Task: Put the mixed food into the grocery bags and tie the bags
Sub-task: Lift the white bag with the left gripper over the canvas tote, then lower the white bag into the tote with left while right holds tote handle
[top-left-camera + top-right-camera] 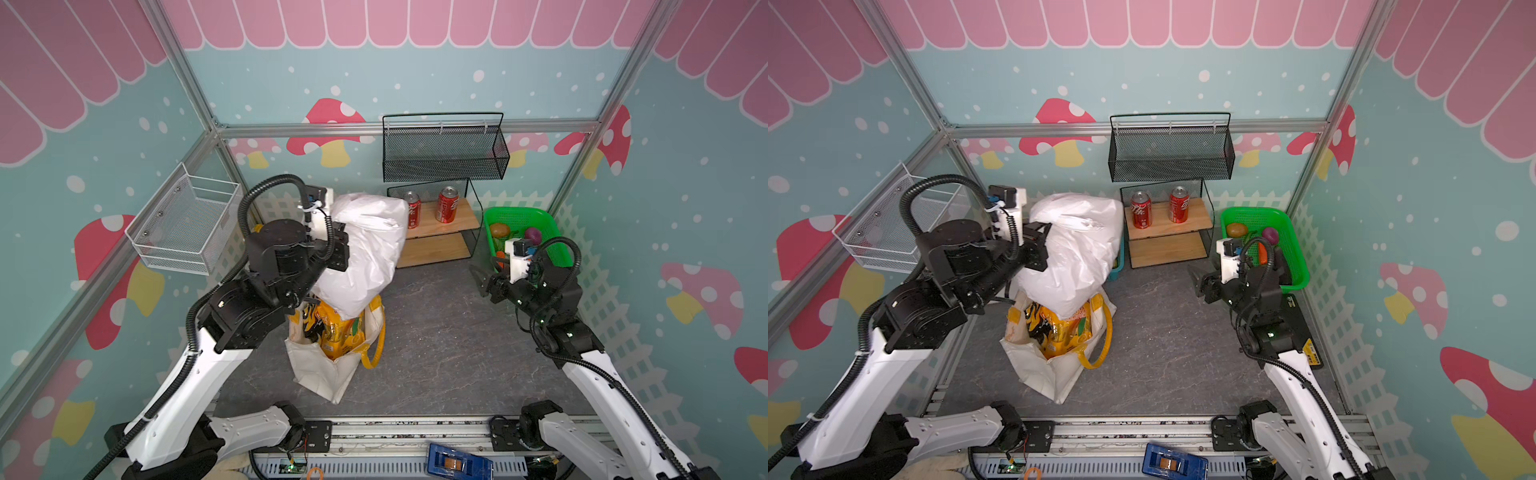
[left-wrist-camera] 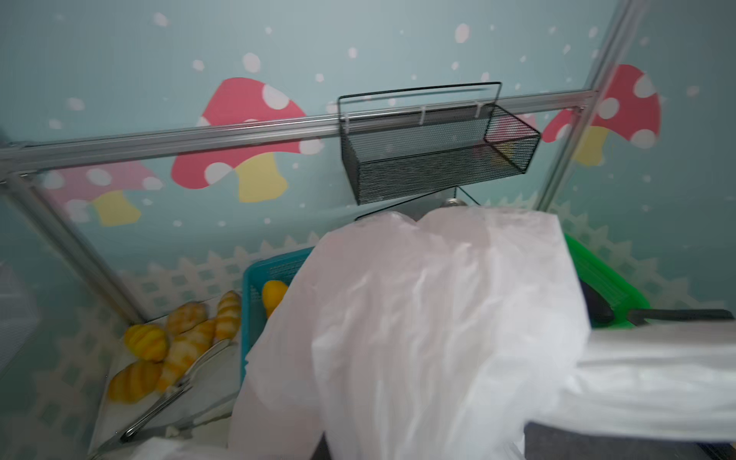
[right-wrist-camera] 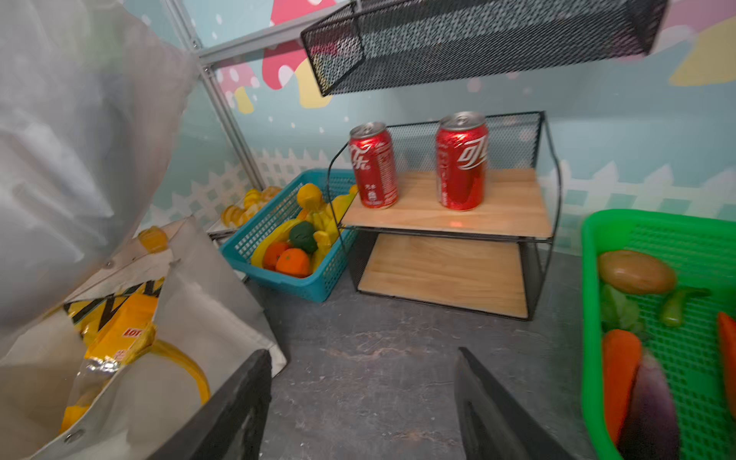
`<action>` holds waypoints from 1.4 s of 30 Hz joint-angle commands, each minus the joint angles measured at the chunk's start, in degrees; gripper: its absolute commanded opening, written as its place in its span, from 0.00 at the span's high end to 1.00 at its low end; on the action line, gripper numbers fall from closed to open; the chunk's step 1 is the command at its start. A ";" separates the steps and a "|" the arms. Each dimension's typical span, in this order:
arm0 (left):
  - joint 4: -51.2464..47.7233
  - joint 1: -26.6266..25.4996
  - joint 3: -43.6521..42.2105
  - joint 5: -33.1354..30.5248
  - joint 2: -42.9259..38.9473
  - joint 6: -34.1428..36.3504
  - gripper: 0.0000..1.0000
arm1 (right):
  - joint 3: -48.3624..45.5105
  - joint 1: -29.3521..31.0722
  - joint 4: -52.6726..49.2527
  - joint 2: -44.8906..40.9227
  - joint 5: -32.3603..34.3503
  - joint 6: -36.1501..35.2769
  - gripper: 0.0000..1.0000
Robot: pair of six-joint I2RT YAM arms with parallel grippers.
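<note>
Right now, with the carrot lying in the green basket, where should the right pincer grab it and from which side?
Take the carrot at its thick rounded end, which shows clear; the eggplant lies against its other half. Come down from above with the right pincer, jaws across its width, since the green basket wall looks to block a sideways approach.

Red soda cans (image 3: 373, 165) — white Chinese brand lettering, partly legible, orange snack packet (image 3: 115, 338) — red label fragment, unreadable
</note>
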 commanded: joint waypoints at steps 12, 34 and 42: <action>-10.56 2.96 -13.59 0.96 -5.67 -11.78 1.00 | 3.05 26.61 11.41 15.20 -3.77 3.17 0.24; -4.90 2.87 -19.07 20.76 -12.22 -21.61 1.00 | 2.75 35.10 22.05 26.32 4.91 13.50 1.00; -1.74 2.21 -19.10 28.86 -9.76 -24.13 1.00 | -1.13 35.05 20.68 16.57 12.50 13.99 1.00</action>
